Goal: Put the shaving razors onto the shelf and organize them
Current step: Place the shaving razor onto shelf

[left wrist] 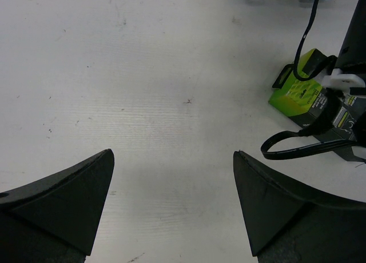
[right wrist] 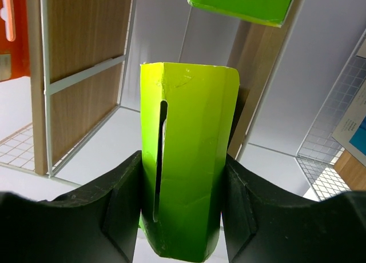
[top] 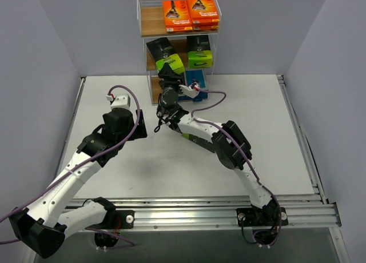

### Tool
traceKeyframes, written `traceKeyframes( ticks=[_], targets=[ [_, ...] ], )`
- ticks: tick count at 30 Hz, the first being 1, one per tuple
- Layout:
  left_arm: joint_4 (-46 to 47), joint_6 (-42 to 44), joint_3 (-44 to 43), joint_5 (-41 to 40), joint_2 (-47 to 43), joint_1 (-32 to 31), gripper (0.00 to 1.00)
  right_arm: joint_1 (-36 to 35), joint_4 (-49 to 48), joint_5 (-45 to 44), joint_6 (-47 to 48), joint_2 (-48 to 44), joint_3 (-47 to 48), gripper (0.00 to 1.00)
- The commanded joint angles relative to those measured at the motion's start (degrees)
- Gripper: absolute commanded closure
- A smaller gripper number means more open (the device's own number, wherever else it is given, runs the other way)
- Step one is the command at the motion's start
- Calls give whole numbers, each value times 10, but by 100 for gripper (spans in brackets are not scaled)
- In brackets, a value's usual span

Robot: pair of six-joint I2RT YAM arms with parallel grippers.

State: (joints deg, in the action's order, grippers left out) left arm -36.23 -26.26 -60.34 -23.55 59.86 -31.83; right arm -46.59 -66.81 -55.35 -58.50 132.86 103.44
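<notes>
Right gripper (right wrist: 182, 177) clamped on lime-top pack (right wrist: 189, 131), at middle tier of shelf (top: 150, 22), pack leaning. Left gripper (left wrist: 171, 177) wide open, empty, over table (left wrist: 143, 74). Risks: pack corner snags wire frame (right wrist: 86, 74); bumps neighbour pack (top: 200, 52) over; released tilted, topples out. Cable (left wrist: 309, 23) may drag spare pack (left wrist: 297, 94) lying on table.

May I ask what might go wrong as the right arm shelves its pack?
The lime-green pack, clamped in the right gripper, sits tilted near the shelf and could catch on its wire frame. It could also nudge the neighbouring pack already on the middle tier. Held only at one end, it might twist on contact.
</notes>
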Motion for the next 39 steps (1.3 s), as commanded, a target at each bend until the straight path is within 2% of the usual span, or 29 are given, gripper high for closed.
traceKeyframes(
  ticks=[1, 5, 9, 10, 16, 19, 29, 35, 39],
  targets=[
    [14, 9, -4, 3, 0, -2, 6, 12, 10, 50, -32, -59, 15, 56],
    [13, 10, -4, 1, 1, -2, 6, 19, 61, 95, -54, -62, 26, 51],
    [13, 10, -4, 1, 0, -2, 6, 21, 79, 139, -58, -69, 27, 42],
    [13, 10, -5, 1, 1, -2, 6, 23, 83, 149, -58, -71, 27, 37],
    [12, 12, -5, 0, 2, -1, 6, 39, 111, 262, -84, -85, 22, 26],
    [12, 14, -6, 0, 1, 0, 6, 41, 108, 288, -79, -102, -3, 21],
    [10, 18, -8, 11, 10, 4, 6, 55, 118, 314, -57, -188, -99, 12],
    [8, 23, -10, 11, 14, 5, 6, 66, 131, 347, -61, -200, -119, 11],
    [6, 19, -12, 3, 10, 9, 6, 76, 145, 377, -72, -188, -102, 14]
  ],
)
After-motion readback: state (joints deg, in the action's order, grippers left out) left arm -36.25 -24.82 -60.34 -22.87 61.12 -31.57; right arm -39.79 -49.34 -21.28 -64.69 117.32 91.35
